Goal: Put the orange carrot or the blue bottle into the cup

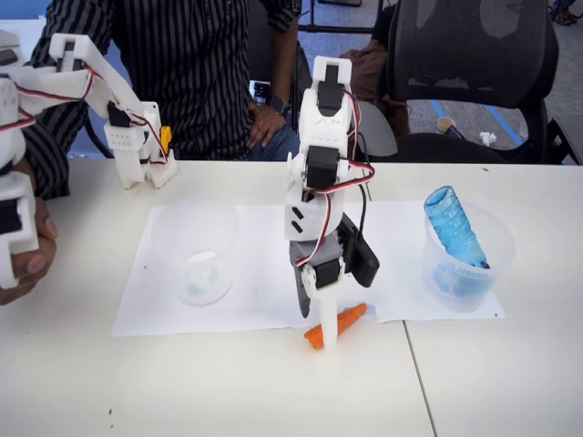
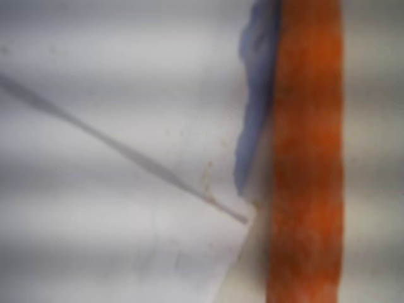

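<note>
Nothing sits in the cup point(image 1: 197, 258) so far, so the task looks barely begun to me: the clear tumbler stands on the left part of the white paper sheet point(image 1: 146, 300), its whitish base showing through and no object inside it. The blue bottle point(image 1: 453, 226) leans in another clear cup point(image 1: 469, 264) over on the right, its neck down and its base tilted up and to the left, well apart from the arm. The orange carrot point(image 1: 339, 324) lies flat on the table point(image 1: 228, 391) at the near edge of the paper, between the two cups. Its long axis runs on a slant, one end toward the near left and the other toward the far right; which end is the tip I cannot make out. The gripper point(image 1: 319, 309) is down over it, the white finger standing in front of the carrot's middle and the dark one just behind; whether the fingers are pressed onto the carrot or only straddling it, I cannot tell. In the wrist view the carrot point(image 2: 306, 151) is a blurred orange band running top to bottom, very close to the lens. What remains, by my reckoning, is a firm pinch, a lift, a carry to the left, and a drop into the tumbler.
</note>
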Action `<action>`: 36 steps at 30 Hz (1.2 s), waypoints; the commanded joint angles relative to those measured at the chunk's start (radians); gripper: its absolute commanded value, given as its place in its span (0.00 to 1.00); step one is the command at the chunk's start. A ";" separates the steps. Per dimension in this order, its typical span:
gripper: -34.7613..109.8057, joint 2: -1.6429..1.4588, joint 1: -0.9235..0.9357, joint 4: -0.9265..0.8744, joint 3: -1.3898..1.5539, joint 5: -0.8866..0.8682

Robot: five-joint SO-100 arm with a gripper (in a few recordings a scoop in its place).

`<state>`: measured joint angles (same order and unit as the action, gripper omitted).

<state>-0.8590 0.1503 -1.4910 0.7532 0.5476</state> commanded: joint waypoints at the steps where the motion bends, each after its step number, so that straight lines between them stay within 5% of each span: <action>1: 0.51 -0.054 0.011 0.006 -0.080 0.009; 36: 0.51 0.025 -0.037 0.049 -0.080 -0.081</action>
<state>-0.7747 0.0951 -1.4373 0.7532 0.4602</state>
